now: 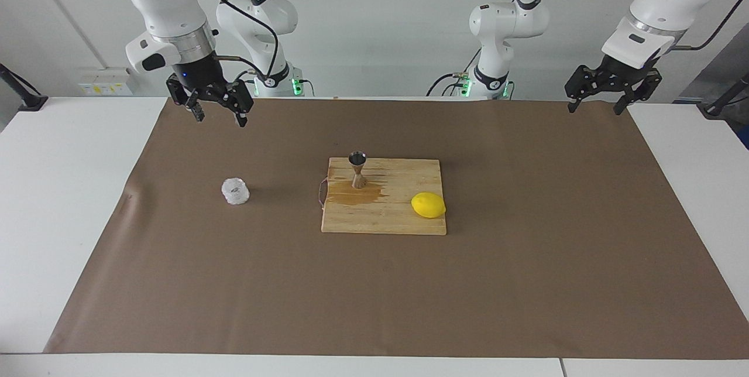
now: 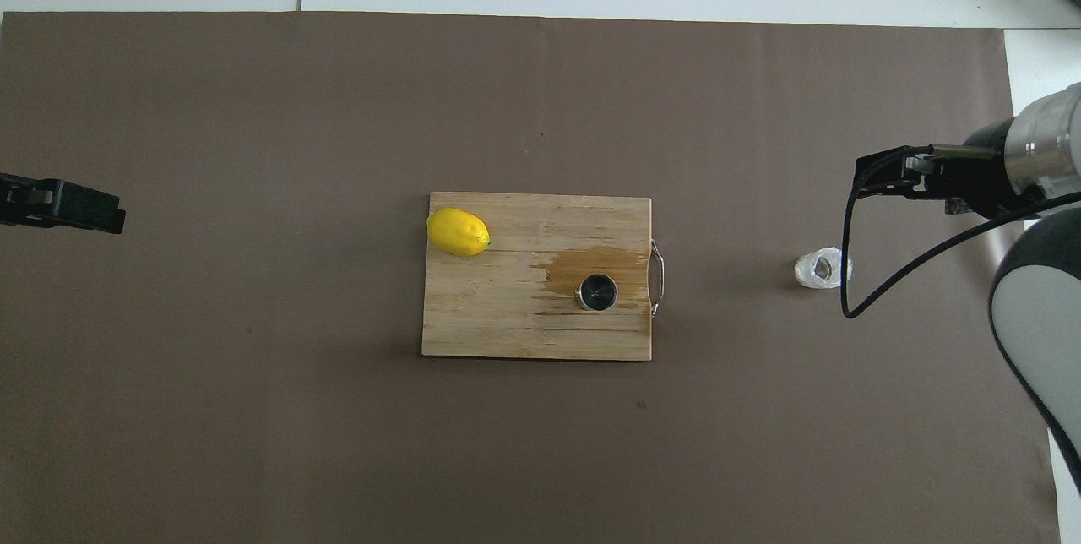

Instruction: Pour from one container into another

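The small clear faceted glass cup (image 1: 235, 191) (image 2: 822, 268) stands alone on the brown mat toward the right arm's end of the table. The steel hourglass jigger (image 1: 357, 170) (image 2: 597, 291) stands upright on the wooden cutting board (image 1: 383, 219), in a wet brown stain. My right gripper (image 1: 220, 116) (image 2: 878, 174) hangs open and empty, high over the mat, well above the cup and apart from it. My left gripper (image 1: 594, 109) (image 2: 101, 214) waits open and empty over the mat's edge at the left arm's end.
A yellow lemon (image 1: 428, 205) (image 2: 458, 232) lies on the board's corner toward the left arm's end, farther from the robots than the jigger. A metal handle (image 2: 658, 278) sticks out of the board toward the cup. The brown mat (image 1: 526, 283) covers most of the white table.
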Available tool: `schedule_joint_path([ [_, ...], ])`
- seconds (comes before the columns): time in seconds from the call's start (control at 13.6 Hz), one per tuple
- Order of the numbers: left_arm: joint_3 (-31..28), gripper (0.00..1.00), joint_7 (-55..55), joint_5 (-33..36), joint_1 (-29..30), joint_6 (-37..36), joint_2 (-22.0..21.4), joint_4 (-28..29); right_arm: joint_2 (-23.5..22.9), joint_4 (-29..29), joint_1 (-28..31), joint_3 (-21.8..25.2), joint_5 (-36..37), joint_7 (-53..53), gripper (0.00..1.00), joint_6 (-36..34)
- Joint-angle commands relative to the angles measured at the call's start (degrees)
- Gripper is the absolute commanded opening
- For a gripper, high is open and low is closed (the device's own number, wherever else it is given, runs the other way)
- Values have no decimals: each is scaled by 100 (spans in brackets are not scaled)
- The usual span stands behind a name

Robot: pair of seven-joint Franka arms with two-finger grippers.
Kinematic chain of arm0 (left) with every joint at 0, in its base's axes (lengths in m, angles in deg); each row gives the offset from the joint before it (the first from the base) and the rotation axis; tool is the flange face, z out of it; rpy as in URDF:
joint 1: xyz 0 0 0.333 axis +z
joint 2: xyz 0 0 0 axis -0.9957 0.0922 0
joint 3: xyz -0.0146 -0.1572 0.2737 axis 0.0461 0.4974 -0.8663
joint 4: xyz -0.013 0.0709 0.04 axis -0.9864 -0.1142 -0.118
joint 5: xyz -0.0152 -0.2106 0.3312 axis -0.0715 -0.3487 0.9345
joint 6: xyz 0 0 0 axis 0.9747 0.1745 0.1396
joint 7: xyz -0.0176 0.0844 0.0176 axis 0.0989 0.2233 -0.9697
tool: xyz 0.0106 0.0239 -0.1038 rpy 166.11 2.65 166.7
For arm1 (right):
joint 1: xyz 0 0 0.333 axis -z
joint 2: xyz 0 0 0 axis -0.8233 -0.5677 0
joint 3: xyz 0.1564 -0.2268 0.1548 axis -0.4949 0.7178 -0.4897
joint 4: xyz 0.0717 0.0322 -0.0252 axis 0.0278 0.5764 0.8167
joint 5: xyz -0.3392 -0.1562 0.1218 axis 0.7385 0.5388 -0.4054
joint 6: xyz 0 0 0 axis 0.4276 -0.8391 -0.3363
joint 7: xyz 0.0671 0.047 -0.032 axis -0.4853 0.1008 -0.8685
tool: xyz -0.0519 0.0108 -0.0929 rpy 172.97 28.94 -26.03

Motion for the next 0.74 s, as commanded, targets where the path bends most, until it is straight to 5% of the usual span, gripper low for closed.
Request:
schedule_joint_path([
  [0.0,26,100,9,4,56,63,-175,205,-5,-78,-182,269,127,-174,100,-197],
  [0.66,26,100,18,4,56,63,-175,205,57,45,-218,410,110,-254,100,-364],
])
